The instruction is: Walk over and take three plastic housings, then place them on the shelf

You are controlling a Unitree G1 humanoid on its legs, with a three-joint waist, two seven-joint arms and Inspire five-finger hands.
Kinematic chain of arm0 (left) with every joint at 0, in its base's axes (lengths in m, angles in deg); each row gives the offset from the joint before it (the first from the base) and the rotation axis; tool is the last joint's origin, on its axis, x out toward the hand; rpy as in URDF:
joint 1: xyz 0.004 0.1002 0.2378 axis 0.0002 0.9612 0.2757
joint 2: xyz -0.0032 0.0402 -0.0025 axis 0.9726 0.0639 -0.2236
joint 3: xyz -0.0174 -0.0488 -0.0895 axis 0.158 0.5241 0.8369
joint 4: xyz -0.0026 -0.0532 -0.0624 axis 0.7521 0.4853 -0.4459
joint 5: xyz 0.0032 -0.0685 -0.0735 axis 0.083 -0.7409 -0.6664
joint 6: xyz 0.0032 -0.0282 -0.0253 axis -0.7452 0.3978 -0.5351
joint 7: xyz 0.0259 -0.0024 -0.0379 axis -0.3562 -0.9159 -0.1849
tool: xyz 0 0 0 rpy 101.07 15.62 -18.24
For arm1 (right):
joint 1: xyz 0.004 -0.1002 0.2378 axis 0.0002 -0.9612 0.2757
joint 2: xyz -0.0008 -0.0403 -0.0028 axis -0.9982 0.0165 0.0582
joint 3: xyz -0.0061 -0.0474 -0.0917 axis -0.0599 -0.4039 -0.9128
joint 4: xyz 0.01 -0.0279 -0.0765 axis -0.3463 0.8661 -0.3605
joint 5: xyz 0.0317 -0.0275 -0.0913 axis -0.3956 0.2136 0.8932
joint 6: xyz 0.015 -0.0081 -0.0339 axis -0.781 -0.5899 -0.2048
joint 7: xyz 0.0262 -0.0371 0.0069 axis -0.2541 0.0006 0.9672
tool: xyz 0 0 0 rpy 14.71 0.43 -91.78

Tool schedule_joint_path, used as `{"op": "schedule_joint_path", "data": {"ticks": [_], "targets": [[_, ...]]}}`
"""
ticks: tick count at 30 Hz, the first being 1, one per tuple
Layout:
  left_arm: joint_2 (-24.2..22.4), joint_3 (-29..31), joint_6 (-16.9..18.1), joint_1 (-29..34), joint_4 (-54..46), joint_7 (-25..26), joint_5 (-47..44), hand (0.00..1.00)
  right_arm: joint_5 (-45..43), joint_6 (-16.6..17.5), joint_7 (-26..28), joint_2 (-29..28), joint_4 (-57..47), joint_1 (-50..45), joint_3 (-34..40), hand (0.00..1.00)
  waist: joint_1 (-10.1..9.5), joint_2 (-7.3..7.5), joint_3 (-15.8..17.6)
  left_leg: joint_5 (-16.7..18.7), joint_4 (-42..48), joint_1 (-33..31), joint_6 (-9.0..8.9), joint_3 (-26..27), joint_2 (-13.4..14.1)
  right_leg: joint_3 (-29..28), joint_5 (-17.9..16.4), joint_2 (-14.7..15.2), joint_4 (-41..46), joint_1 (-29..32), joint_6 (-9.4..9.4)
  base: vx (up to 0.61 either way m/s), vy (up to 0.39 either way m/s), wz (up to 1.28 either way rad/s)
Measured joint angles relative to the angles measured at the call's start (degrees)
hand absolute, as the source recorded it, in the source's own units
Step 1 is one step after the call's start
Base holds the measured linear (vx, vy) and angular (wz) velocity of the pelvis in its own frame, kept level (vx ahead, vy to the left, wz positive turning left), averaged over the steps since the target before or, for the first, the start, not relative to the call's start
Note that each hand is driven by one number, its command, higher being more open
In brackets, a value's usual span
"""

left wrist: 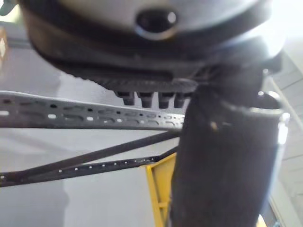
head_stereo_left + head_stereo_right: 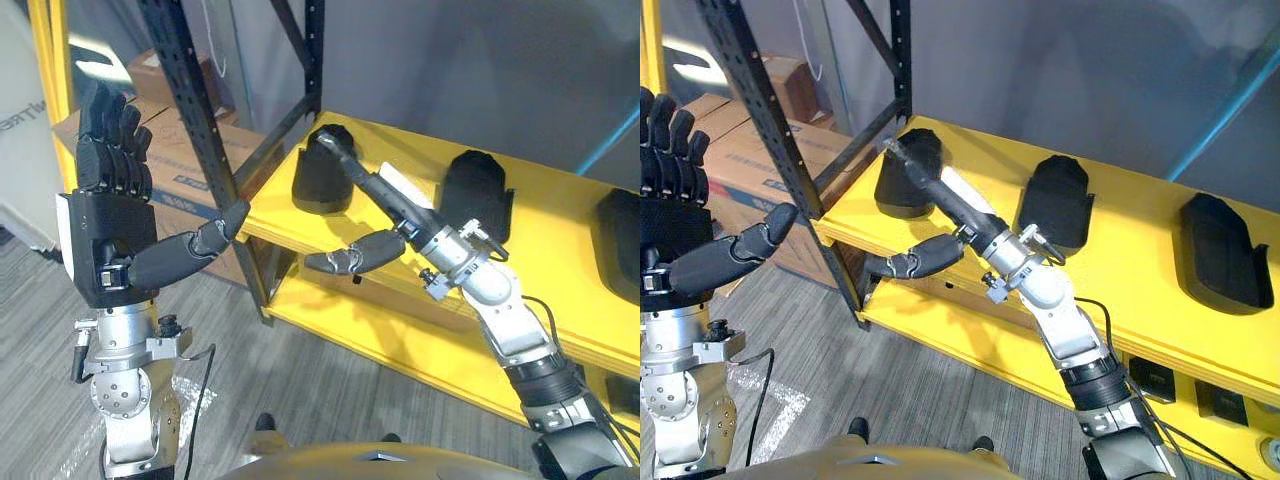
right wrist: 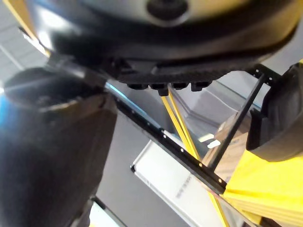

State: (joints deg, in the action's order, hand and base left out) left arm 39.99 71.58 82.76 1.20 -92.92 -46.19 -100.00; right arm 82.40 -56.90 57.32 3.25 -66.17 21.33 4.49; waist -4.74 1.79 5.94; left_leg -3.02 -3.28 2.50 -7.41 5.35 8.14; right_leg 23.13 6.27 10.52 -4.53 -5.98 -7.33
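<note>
I count three on the yellow shelf: first housing upper centre, second housing mid-frame, third housing right edge | right hand fingers straight, tips at the first, gripping nothing | left hand raised, fingers loose, empty | placing looks nearly done

Bare yellow board on the shelf lies open between the middle housing and the right housing, and along the front edge before all of them. The narrower strip between the left housing and the middle one is taken by the right robot hand, fingers straight and stretched to the left housing. At the shelf's left end the black upright post and a slanting brace bar entry from that side. The left robot hand is raised, fingers straight, outside the post, with cardboard boxes behind it. The lower shelf bounds the space below.
</note>
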Motion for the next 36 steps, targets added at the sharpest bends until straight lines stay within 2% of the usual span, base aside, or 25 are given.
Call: {"op": "schedule_joint_path", "data": {"ticks": [4, 7, 16, 19, 24, 31, 34, 36], "targets": [[0.01, -0.95, -0.29, 1.81, 0.0, -0.4, -0.12, 1.0, 2.37, 1.0, -0.5, 0.02, 3.87, 5.32, -4.12, 1.0, -1.45, 0.84, 0.48, -0.26, 0.01, -0.2, 0.0, -0.63, -0.02, 0.47, -0.08, -0.04, 0.0, -0.13, 0.12, -0.03, -0.006, 0.08], [0.02, -2.42, -0.8, 1.78, 0.0, -0.65, -0.4, 1.0, 7.81, 1.78, -4.21, -0.07, 7.6, 8.92, -7.95, 1.0, -2.42, 0.97, 0.66, -0.66, 0.03, -1.08, -0.04, -1.59, -0.06, 1.51, -0.12, -0.04, 0.0, 0.01, 0.16, -0.03, -0.007, 0.14], [0.01, -4.84, -1.17, 2.09, 0.07, -1.52, -0.56, 1.0, 20.31, 1.15, -14.08, -1.5, 20.34, 17.15, -10.24, 1.0, -4.59, 1.43, 3.41, -0.87, 0.15, -1.44, -0.06, -2.44, -0.09, 2.08, -0.15, -0.11, 0.02, -0.1, 0.24, -0.01, -0.004, 0.04], [0.02, -6.17, -1.27, 2.88, 0.83, -1.93, -0.55, 1.0, 22.22, -1.33, -18.39, -3.92, 24.93, 19.97, -10.45, 1.0, -4.69, 1.36, 3.79, -0.87, 0.35, -1.63, -0.07, -2.62, -0.1, 2.25, -0.16, -0.12, 0.02, -0.11, 0.25, 0.0, -0.006, 0.04], [-0.05, -7.87, -2.66, 3.14, 1.24, -2.01, -0.55, 1.0, 22.32, -5.18, -23.61, -4.97, 31.16, 24.72, -10.4, 1.0, -5.78, 0.58, 6.51, -0.73, 1.3, -2.15, -0.16, -3.34, -0.13, 2.8, -0.53, 0.0, 0.84, -0.11, 0.64, -0.02, -0.005, 0.05], [-1.03, -8.13, -2.71, 3.12, 1.23, -1.88, -0.72, 1.0, 22.31, -6.99, -23.47, -5.35, 36.68, 28.45, -10.23, 1.0, -6.31, 0.27, 8.69, -0.54, 2.88, -4.0, -0.19, -4.37, -0.14, 3.58, -0.84, 0.12, 1.71, 0.72, 0.73, -0.01, -0.004, 0.07], [-1.05, -8.55, -2.79, 3.12, 1.23, -1.89, -0.75, 1.0, 22.33, -9.06, -22.39, -5.36, 38.31, 29.7, -10.23, 1.0, -6.31, 0.21, 9.39, -0.45, 3.05, -4.08, -0.21, -4.41, -0.14, 3.58, -0.85, 0.14, 1.83, 0.73, 0.75, 0.0, 0.0, 0.0], [-1.04, -9.11, -2.96, 3.11, 1.23, -1.93, -0.83, 1.0, 22.43, -11.71, -21.81, -5.33, 39.38, 30.4, -10.23, 1.0, -6.32, 0.05, 9.99, -0.43, 3.12, -4.11, -0.2, -4.45, -0.14, 3.59, -0.9, 0.19, 2.0, 0.77, 0.81, 0.0, 0.0, 0.0]]}}
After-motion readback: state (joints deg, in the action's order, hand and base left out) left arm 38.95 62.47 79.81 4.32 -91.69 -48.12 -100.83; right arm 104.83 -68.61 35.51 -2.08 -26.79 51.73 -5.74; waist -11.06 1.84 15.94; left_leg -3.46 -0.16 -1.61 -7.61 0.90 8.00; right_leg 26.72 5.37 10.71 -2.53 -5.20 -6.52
